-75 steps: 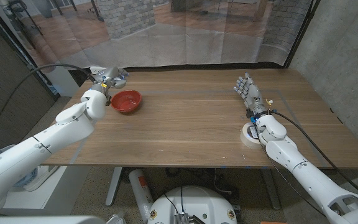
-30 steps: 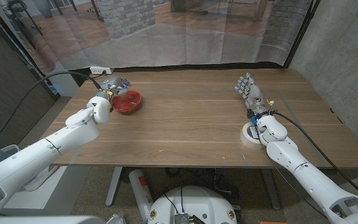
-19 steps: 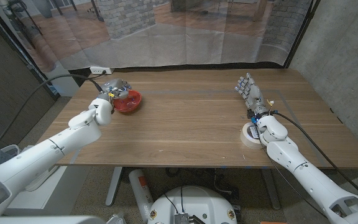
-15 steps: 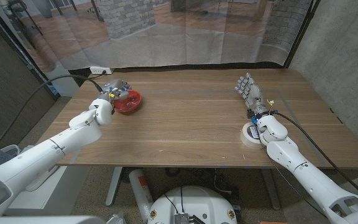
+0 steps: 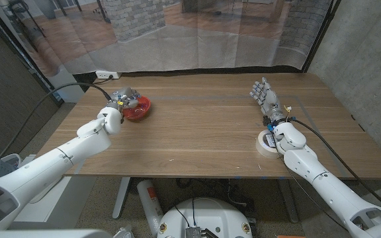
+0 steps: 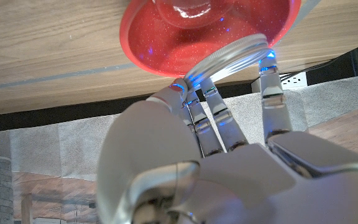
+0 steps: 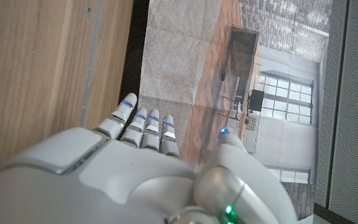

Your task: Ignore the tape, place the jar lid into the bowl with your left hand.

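Left hand (image 5: 126,99) is holding the lid (image 6: 229,58) in its fingertips over the red bowl (image 5: 139,111), while the right hand (image 5: 264,97) is standing open, gripping nothing, near the tape (image 5: 264,143).

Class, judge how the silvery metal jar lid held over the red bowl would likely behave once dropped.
The silvery metal jar lid looks thin and rigid, so probably light. Its round rim may roll or wobble inside the glossy red bowl. The left hand holds it by its edge only.
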Available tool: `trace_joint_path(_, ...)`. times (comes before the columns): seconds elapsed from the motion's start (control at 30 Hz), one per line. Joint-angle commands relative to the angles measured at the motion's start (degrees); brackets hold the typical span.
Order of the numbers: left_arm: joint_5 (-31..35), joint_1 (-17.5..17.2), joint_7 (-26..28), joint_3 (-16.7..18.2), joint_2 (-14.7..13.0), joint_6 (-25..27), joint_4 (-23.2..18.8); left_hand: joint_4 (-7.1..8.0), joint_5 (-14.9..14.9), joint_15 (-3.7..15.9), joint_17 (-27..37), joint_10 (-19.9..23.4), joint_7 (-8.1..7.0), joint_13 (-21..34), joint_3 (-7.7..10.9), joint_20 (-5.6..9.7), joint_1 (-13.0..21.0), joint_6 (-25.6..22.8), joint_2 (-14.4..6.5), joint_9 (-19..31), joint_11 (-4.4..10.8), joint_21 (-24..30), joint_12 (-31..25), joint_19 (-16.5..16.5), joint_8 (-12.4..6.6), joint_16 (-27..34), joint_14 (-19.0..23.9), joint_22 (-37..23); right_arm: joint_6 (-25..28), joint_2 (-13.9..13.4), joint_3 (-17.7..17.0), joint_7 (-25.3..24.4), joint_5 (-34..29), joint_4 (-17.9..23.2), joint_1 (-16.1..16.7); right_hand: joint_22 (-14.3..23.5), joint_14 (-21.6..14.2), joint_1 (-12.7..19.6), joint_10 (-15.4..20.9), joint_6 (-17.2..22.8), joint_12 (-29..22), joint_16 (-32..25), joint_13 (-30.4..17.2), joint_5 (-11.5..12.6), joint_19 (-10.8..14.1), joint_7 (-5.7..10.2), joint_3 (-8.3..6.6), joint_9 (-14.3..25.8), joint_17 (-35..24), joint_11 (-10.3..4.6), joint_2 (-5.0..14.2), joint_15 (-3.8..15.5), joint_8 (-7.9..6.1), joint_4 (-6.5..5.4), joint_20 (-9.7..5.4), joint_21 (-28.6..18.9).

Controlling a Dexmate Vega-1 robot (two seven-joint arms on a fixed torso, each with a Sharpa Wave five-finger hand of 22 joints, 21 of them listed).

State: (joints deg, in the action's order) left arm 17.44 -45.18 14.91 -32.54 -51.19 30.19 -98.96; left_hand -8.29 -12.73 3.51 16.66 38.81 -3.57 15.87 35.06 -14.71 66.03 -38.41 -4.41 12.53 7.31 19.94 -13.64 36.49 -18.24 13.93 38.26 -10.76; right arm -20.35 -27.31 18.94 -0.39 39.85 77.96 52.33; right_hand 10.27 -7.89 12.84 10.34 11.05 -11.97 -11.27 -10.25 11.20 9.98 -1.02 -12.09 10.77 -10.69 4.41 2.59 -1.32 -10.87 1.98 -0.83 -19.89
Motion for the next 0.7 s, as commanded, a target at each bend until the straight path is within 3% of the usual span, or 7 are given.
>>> trace_joint_path(0.03, -0.53, 0.94, -1.08, -1.02, 0.23, -0.31, 1.10, 0.15, 0.02, 3.75, 0.21, -0.10, 0.34, 0.17, -0.39, 10.91, 0.19, -0.01, 0.36, -0.03, -0.71, -0.03, 0.29, -1.27, -0.09, -0.30, -1.08, -0.15, -0.05, 0.29, 0.17, -0.21, -0.09, -0.02, 0.02, 0.12, -0.08, 0.23, 0.43, 0.47, -0.04, 0.30, -0.34, -0.13, 0.58, -0.11, -0.21, 0.11, -0.12, 0.16, 0.35, 0.03, -0.36, 0.34, 0.09, 0.33)
trace_joint_path(0.23, 0.21, 1.59, -1.65, -1.80, 0.43, 1.36, 0.94, 0.87, 0.68, 3.30, 0.23, -1.30, 0.21, 0.26, -1.57, 10.00, -1.10, 1.08, 0.91, -0.04, -0.78, -0.67, 0.88, -2.64, 0.41, -0.91, -2.70, -0.02, -0.03, 0.29, 0.17, -0.54, -0.20, 0.23, 0.25, 0.12, -0.02, 0.22, 0.37, 0.50, -0.02, 0.32, -0.34, -0.13, 0.65, -0.17, -0.19, 0.11, -0.12, 0.06, 0.35, 0.14, -0.37, 0.37, 0.00, 0.43)
trace_joint_path(0.37, 1.30, 2.20, -2.59, -2.65, 0.12, 2.96, 0.37, 2.16, 1.43, 2.87, 0.00, -4.06, -1.58, 0.31, -3.72, 7.46, -4.00, 2.12, 2.31, -0.10, 0.47, -2.07, 1.99, -5.57, 0.93, -1.61, -4.57, 0.05, -0.13, 0.21, 0.20, -0.58, -0.37, 0.31, 0.32, 0.12, -0.03, 0.21, 0.35, 0.49, -0.01, 0.32, -0.34, -0.13, 0.66, -0.13, -0.18, 0.11, -0.12, 0.16, 0.36, 0.15, -0.36, 0.39, -0.01, 0.50)
trace_joint_path(0.47, 2.52, 2.68, -3.08, -3.42, -0.02, 4.44, -0.12, 3.28, 2.35, 2.83, -0.46, -9.09, -2.91, 0.04, -5.85, 5.31, -7.18, 3.57, 3.88, -0.23, 1.45, -4.14, 3.17, -9.55, 1.59, -3.08, -10.20, 0.04, 0.17, 0.19, 0.11, -0.90, -0.23, 0.65, 0.45, 0.13, -0.05, 0.20, 0.35, 0.50, -0.01, 0.30, -0.34, -0.14, 0.69, -0.12, -0.18, 0.11, -0.12, 0.15, 0.36, 0.16, -0.37, 0.40, -0.06, 0.55)
trace_joint_path(0.53, 3.16, 3.12, -4.03, -3.95, -0.23, 5.70, -0.60, 3.93, 2.63, 1.92, -0.74, -12.39, -3.66, -0.27, -6.81, 3.82, -9.03, 5.10, 4.48, -0.31, 0.87, -5.72, 3.33, -12.52, 2.25, -3.43, -14.18, 0.02, 0.23, 0.15, 0.07, -0.98, -0.21, 0.74, 0.50, 0.13, -0.05, 0.19, 0.35, 0.50, -0.01, 0.31, -0.34, -0.14, 0.71, -0.09, -0.17, 0.11, -0.12, 0.17, 0.37, 0.15, -0.37, 0.41, -0.06, 0.60)
trace_joint_path(0.63, 2.93, 3.20, -4.46, -3.77, -0.41, 5.81, -0.83, 4.67, 2.45, 0.99, -0.95, -15.15, -5.08, -0.57, -7.96, 2.90, -11.18, 6.73, 5.42, -0.40, 0.34, -6.69, 3.29, -14.26, 2.99, -3.41, -16.90, -0.01, 0.13, 0.06, 0.06, -0.88, -0.27, 0.66, 0.54, 0.13, -0.05, 0.19, 0.38, 0.49, -0.02, 0.30, -0.34, -0.14, 0.74, -0.11, -0.16, 0.11, -0.12, 0.20, 0.37, 0.14, -0.36, 0.43, -0.07, 0.65)
trace_joint_path(0.7, 2.95, 3.22, -4.54, -3.79, -0.49, 5.84, -0.90, 4.87, 2.37, 0.70, -1.00, -15.82, -5.22, -0.65, -8.24, 2.55, -11.76, 7.13, 5.62, -0.41, -0.06, -6.90, 3.23, -14.62, 3.17, -3.34, -17.50, -0.02, 0.27, 0.10, -0.02, -0.99, -0.09, 0.74, 0.61, 0.13, -0.06, 0.19, 0.32, 0.47, 0.00, 0.30, -0.34, -0.14, 0.76, -0.11, -0.16, 0.11, -0.12, 0.11, 0.38, 0.13, -0.35, 0.44, -0.07, 0.69)
